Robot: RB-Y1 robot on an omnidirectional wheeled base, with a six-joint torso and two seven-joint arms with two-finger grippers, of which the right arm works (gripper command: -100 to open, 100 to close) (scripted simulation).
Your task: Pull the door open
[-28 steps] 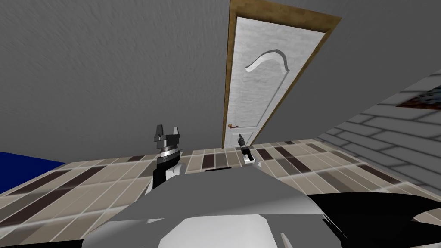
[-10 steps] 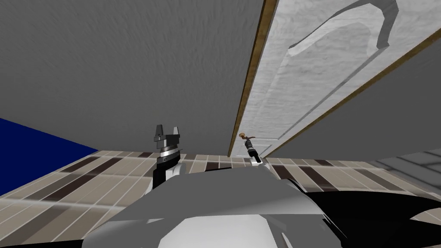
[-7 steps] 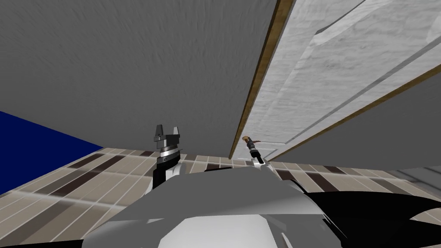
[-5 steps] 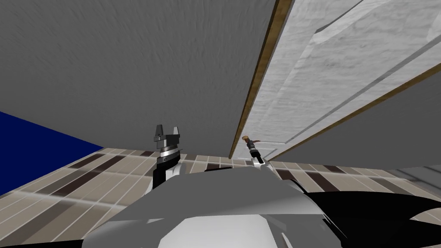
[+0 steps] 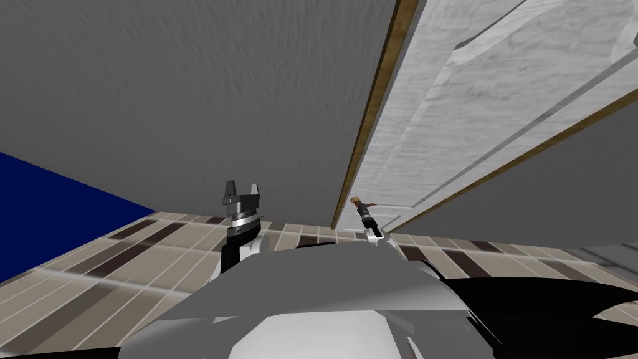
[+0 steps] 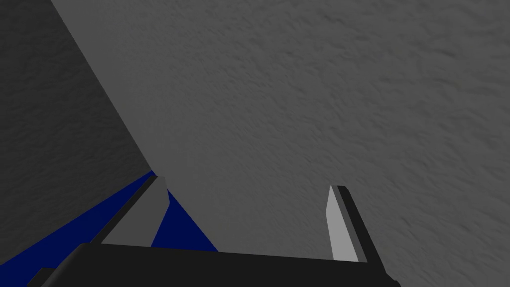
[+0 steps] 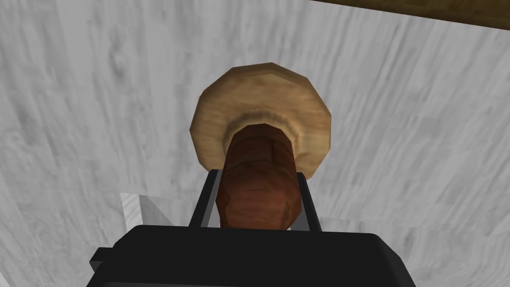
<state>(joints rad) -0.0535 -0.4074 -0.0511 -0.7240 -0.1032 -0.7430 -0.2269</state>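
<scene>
The white panelled door (image 5: 473, 106) stands shut in its brown frame (image 5: 374, 112), close ahead and to the right. Its reddish-brown lever handle (image 7: 259, 184) comes out of a round tan rosette (image 7: 261, 107) on the door face (image 7: 99, 99). My right gripper (image 7: 256, 199) is shut on the handle, one finger pressing each side of it. In the head view the right gripper (image 5: 363, 210) reaches up to the handle (image 5: 367, 204) near the door's left edge. My left gripper (image 5: 242, 188) is held up left of the door, facing the grey wall, its fingers (image 6: 341, 224) wide apart and empty.
A grey wall (image 5: 187, 93) runs left of the door frame and another grey wall (image 5: 561, 181) lies to its right. The floor (image 5: 124, 262) is tiled in beige and brown strips. A flat blue area (image 5: 43, 205) lies at the far left.
I have rolled closer to the door, which now looms larger in the head view. My right gripper has reached the handle and closed on it. The left arm has not moved.
</scene>
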